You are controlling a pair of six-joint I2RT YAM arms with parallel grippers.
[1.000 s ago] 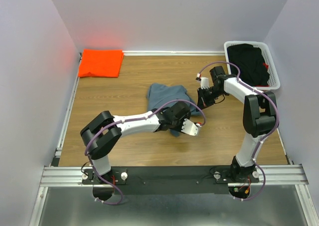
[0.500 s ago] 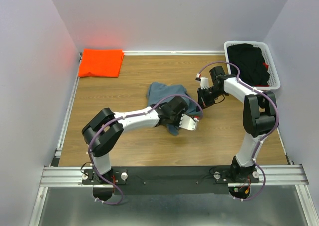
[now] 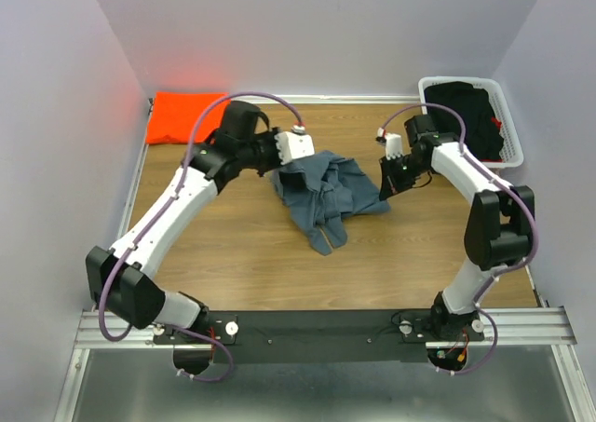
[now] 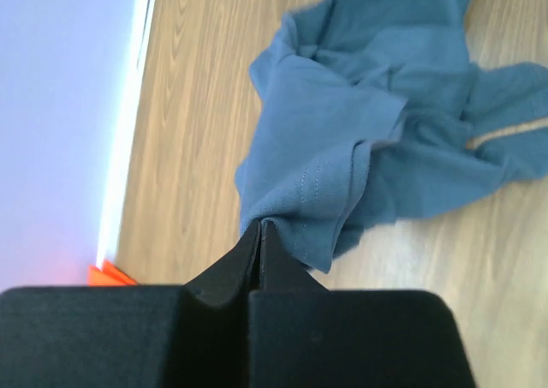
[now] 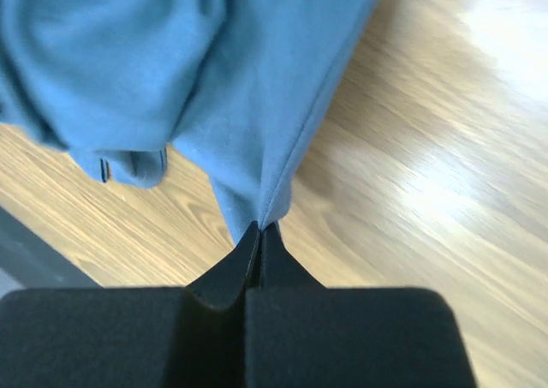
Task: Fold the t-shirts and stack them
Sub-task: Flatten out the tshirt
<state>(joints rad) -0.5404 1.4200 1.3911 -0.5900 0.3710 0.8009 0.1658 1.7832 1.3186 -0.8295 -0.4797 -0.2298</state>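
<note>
The blue-grey shirt [image 3: 326,198] lies rumpled on the middle of the worktop [image 3: 233,254], strung between the two grippers. The left gripper [image 4: 260,239] is clamped on a hemmed fold at the shirt's far left edge, its jaws pressed together with the cloth pinched at their tips. The right gripper [image 5: 259,236] is likewise closed on a fold at the shirt's right edge, and the fabric rises from the tips in a tight ridge. Between the grips the cloth bunches in loose folds, and a narrow tail of it trails toward the near edge. The orange shirt [image 3: 186,117] lies folded flat in the far left corner against the wall, well apart from the blue-grey one. The left arm's raised wrist covers its right edge in the top view, and only a sliver of orange shows in the left wrist view. A white basket [image 3: 515,142] stands in the far right corner, just behind the right arm, holding dark clothes [image 3: 464,113]. A small red thing inside it is too small to make out. Which parts of the shirt are pinched cannot be told.
</note>
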